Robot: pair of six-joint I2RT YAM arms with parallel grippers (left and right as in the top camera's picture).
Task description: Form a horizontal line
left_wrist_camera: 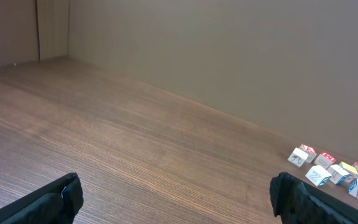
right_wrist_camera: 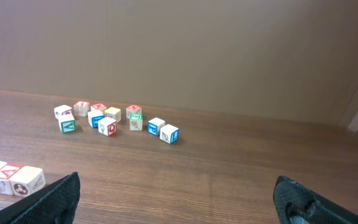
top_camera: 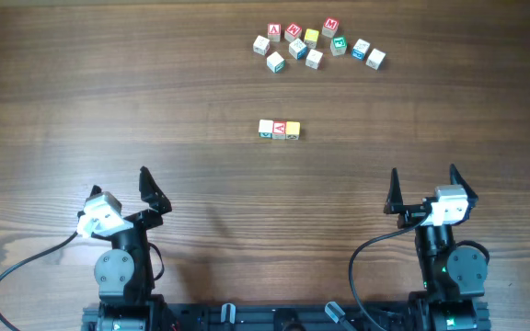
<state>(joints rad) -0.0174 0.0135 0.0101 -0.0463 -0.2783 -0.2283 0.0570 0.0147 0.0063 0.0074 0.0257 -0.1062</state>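
Note:
Three small letter cubes stand side by side, touching, in a left-to-right row at the table's middle: a pale cube with green marks [top_camera: 266, 130], a pale cube with a red letter [top_camera: 280, 130] and a yellow cube [top_camera: 293, 130]. The right wrist view catches the same row at its lower left, with the red-letter cube [right_wrist_camera: 7, 177] in the middle. My left gripper [top_camera: 118, 187] rests near the front left, open and empty. My right gripper [top_camera: 425, 187] rests near the front right, open and empty too. Both stay well short of the row.
A loose cluster of several more letter cubes [top_camera: 316, 46] lies at the far side of the table, right of centre. It also shows in the left wrist view as a cluster [left_wrist_camera: 334, 173] at the lower right. A brown wall [right_wrist_camera: 185, 50] backs the table.

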